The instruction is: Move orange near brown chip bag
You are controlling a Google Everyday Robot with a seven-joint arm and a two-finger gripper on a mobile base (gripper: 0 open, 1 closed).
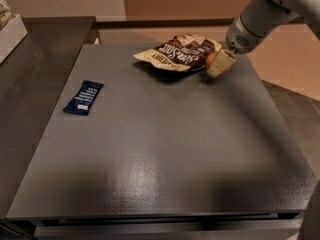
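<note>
The brown chip bag (179,53), wrinkly with white "Sea Salt" lettering, lies at the far middle of the grey table (165,149). The orange (211,59) sits right at the bag's right edge, mostly covered by a cream finger pad (220,65). My gripper (219,64) reaches down from the upper right on the grey arm (252,24) and is opening to let go of the orange, low over the table surface and touching or almost touching the bag.
A small dark blue bar wrapper (83,97) lies at the table's left side. A darker counter (30,64) runs along the left, with a white container (11,31) at its far end. The table's right edge drops to the floor.
</note>
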